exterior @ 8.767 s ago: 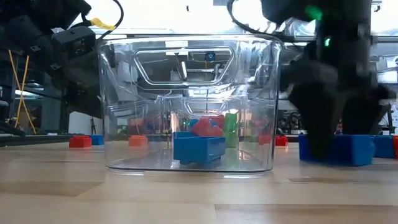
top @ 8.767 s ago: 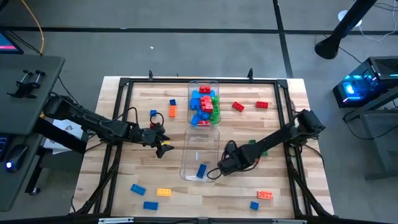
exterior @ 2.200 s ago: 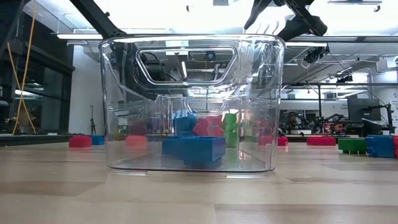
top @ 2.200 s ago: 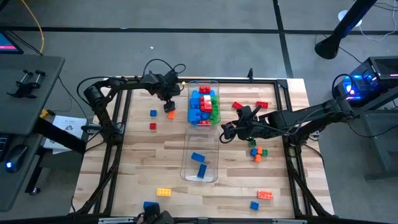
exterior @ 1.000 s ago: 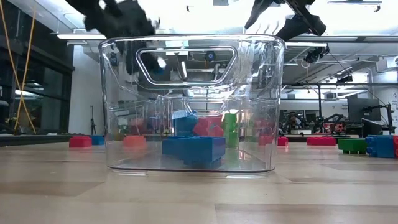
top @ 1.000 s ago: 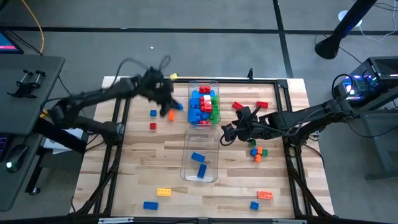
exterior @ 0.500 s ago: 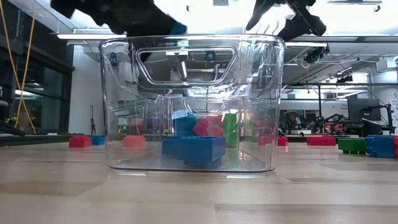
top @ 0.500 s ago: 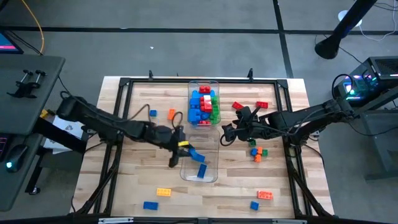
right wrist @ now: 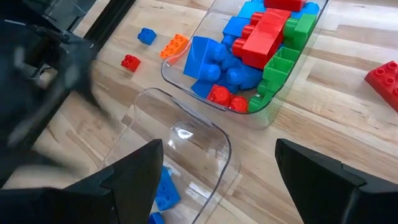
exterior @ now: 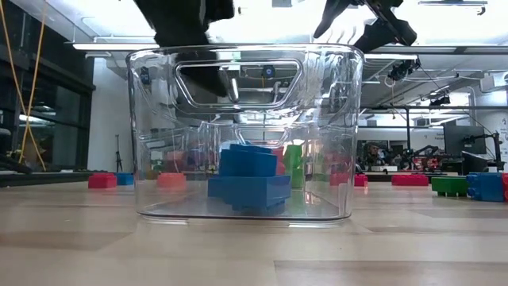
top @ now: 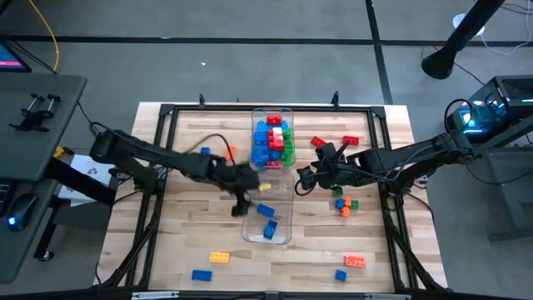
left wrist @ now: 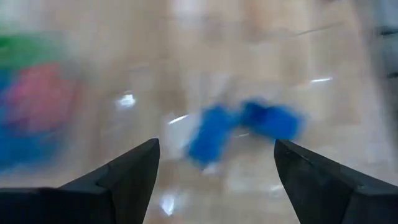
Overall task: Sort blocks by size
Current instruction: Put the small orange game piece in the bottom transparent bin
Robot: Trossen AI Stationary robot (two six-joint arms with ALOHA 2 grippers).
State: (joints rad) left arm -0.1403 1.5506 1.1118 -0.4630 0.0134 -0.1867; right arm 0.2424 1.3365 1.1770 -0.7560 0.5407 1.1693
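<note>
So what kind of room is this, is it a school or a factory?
Most likely a robotics lab or workshop, not a classroom. The wooden table sits in a black metal frame with robot arms on it, a computer with glowing lights stands beside it, and the low view shows more workbenches and gear behind the clear bin.

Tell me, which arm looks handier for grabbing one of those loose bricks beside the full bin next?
Probably the right. Its open right gripper hovers close to the red bricks and the small green and orange bricks. The left gripper is open over the near bin, farther from them.
</note>
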